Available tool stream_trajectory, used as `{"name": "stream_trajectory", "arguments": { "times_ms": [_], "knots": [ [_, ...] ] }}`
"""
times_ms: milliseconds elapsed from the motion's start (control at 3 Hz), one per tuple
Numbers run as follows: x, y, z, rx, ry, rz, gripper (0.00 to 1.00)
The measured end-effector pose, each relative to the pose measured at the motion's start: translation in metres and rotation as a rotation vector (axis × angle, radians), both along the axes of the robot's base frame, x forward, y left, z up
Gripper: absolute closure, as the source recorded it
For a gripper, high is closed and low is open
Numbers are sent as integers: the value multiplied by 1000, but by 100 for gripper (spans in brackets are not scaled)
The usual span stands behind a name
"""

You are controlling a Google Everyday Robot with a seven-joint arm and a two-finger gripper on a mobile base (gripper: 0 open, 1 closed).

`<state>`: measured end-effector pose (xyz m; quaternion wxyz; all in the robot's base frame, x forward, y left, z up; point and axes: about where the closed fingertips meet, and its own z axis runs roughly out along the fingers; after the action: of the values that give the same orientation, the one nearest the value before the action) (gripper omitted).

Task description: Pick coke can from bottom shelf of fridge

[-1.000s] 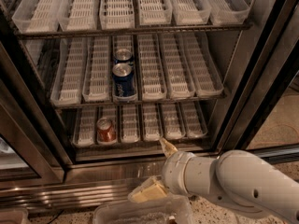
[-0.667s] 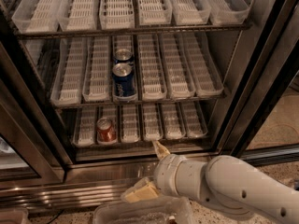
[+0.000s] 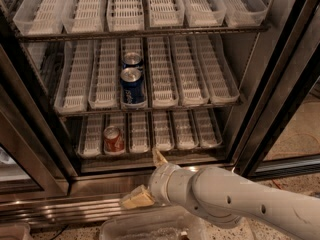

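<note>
Coke can [image 3: 113, 139] on the bottom shelf [image 3: 186, 130], at 11 o'clock from the gripper [image 3: 148, 179], apart. Fingers spread, empty; the arm [image 3: 240, 199] enters from 4 o'clock.

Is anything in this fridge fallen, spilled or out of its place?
Nothing stands out. The coke can stands upright in its lane on the bottom shelf, both blue cans stand upright above, and the gripper, jaws open, hangs in front, below that shelf.
</note>
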<state>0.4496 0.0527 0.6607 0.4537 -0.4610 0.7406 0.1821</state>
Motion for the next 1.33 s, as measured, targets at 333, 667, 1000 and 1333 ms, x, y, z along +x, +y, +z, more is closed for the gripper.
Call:
{"name": "stream_trajectory", "arguments": {
  "times_ms": [333,667,1000,1333],
  "knots": [
    [4,5,-3,-13,-6,-2,0],
    [20,17,-8,7,-40,15,0],
    [35,26,-16,64,-78,26,0],
    [48,37,-23,125,-109,42,0]
  ]
}}
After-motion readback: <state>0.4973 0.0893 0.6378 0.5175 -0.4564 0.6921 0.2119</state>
